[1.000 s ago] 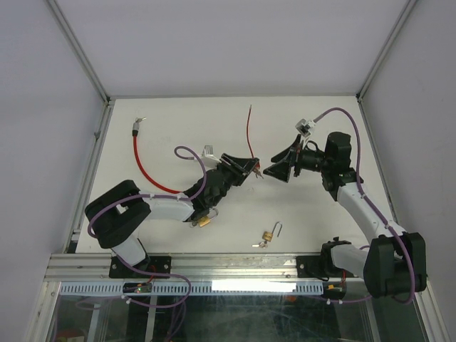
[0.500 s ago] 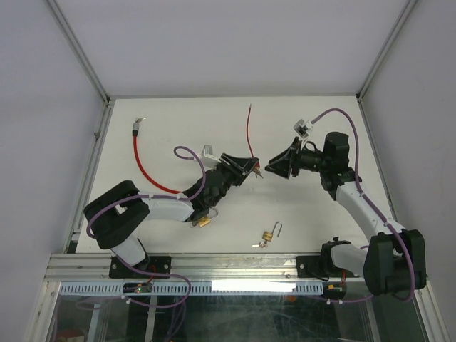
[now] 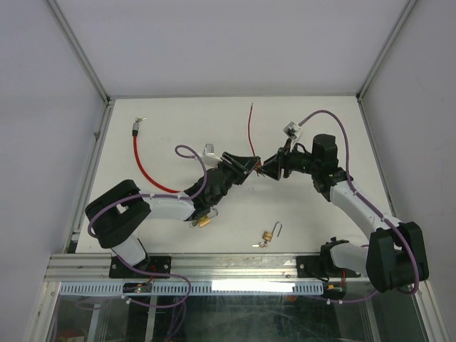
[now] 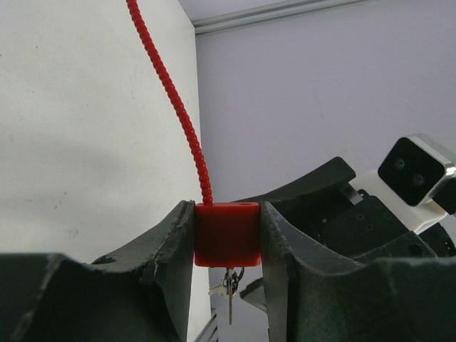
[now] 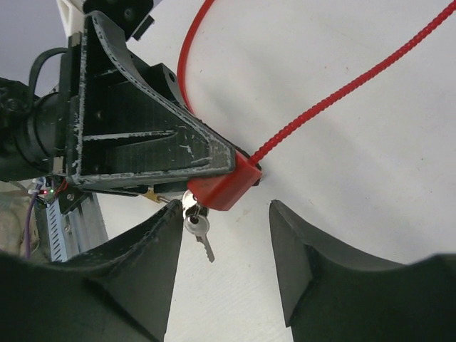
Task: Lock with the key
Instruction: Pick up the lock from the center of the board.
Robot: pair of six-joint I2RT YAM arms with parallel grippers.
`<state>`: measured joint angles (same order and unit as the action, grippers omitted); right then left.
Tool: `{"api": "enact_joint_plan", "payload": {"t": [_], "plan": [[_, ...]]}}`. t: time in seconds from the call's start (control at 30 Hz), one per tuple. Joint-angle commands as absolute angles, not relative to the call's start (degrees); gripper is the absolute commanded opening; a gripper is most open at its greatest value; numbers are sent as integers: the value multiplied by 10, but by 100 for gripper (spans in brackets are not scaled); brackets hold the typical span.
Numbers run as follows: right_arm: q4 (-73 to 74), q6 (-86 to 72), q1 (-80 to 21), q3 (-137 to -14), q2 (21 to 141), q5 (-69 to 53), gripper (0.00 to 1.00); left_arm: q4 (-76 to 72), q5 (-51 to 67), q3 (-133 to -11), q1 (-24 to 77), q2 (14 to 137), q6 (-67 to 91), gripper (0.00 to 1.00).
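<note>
The right gripper [image 3: 271, 168] has swung left over the table [image 3: 313, 121] since a second ago. Its tips now stand just beside those of the left gripper [image 3: 249, 167], where a clear gap lay between them before. Its fingers [image 5: 142, 263], spread very wide then, are closer together now, yet still apart and pinching nothing. The left arm and the things lying on the table have not shifted.

The left gripper's fingers [image 4: 174, 235] are pressed on the two sides of the red lock block [image 4: 226, 233], held up off the table between the two arms. In the left wrist view, the red cable [image 4: 174, 107] leaves the block's top corner and runs straight away from the gripper. The key [image 5: 198, 229] hangs from the block's opposite face. Its long axis drops away from the block, with the blade pointing down towards the table. In the right wrist view the key hangs close to one right finger, in the gap between the two. Whether it touches that finger I cannot tell.

The count is one red block and one ring of keys, whose number I cannot tell. There are two red stretches of cable in the top view. One brass padlock [image 3: 269, 235] lies near the front edge. A second brass piece [image 3: 204, 222] under the left arm is too small to name.
</note>
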<state>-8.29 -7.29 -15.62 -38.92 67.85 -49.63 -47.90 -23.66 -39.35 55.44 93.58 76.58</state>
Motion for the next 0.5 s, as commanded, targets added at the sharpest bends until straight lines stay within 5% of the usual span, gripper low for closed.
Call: {"api": "enact_joint_plan", "payload": {"t": [0.0,0.47], "plan": [[-126,-76,-166,-386,677,-455,53,-517,-231,-426,557,940,773,2],[-172,-134,-168,-369,672,-447,49,-506,-233,-441,561,949,774,2]]}}
